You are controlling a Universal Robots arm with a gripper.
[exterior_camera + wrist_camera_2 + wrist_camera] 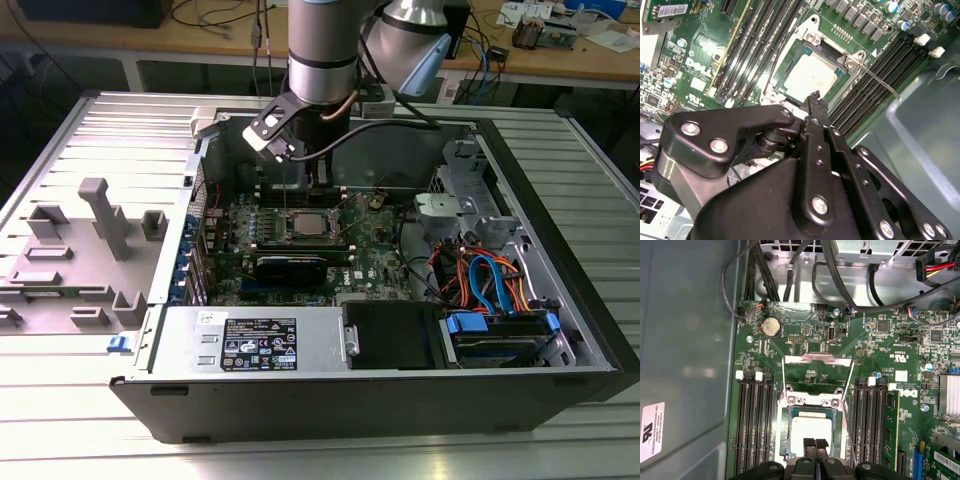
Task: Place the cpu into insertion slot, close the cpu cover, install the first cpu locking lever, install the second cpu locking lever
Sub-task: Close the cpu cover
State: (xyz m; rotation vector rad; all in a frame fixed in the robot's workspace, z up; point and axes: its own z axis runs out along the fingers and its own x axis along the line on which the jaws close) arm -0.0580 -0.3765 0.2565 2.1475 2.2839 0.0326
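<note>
Right, my gripper [815, 444] has its fingers pinched together with nothing between them, tips poised over the near edge of the cpu [811, 426]; I cannot tell whether they touch it. The cpu lies flat in the insertion slot [786, 432]. Just beyond it from me, the cpu cover [817, 358] stands open, with the locking levers [783, 377] raised, one along each side.
</note>
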